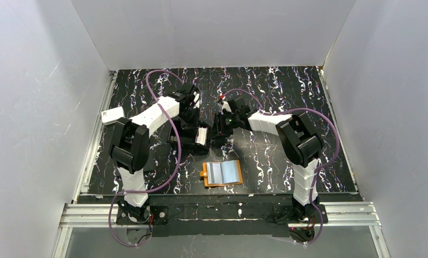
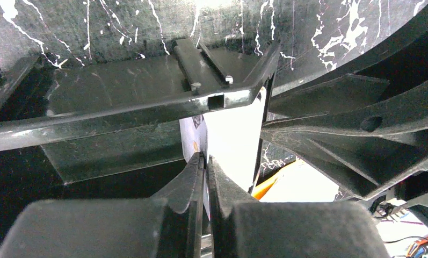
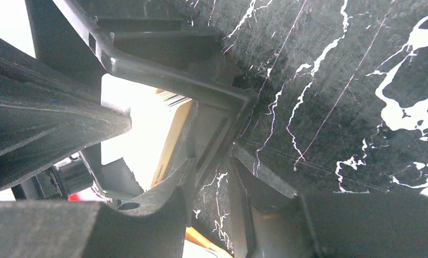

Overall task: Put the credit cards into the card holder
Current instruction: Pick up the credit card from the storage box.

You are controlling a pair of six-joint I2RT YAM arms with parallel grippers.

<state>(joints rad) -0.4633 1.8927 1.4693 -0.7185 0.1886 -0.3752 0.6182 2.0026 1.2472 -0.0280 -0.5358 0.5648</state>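
Observation:
The credit cards (image 1: pixel 202 137) stand on edge as a pale stack at the right end of a black tray (image 1: pixel 182 141). My left gripper (image 1: pixel 194 124) is over that tray. In the left wrist view it (image 2: pixel 207 157) is shut on the near edge of one thin white card (image 2: pixel 230 134). The card holder (image 1: pixel 222 173) lies open nearer the arm bases, orange-tan with pale pockets; an orange edge of the card holder (image 2: pixel 270 183) shows past the card. My right gripper (image 1: pixel 222 126) sits at the tray's right corner (image 3: pixel 222 97). Its jaws (image 3: pixel 211 166) stand apart, with marbled table between them, and the cards (image 3: pixel 142 129) lie to their left.
A white rounded box (image 1: pixel 113 115) lies at the table's left edge. The black marbled table (image 1: pixel 287 91) is walled in by grey panels on three sides. Purple cables loop over both arms. The tray's rim (image 2: pixel 120 113) crosses just ahead of my left fingers.

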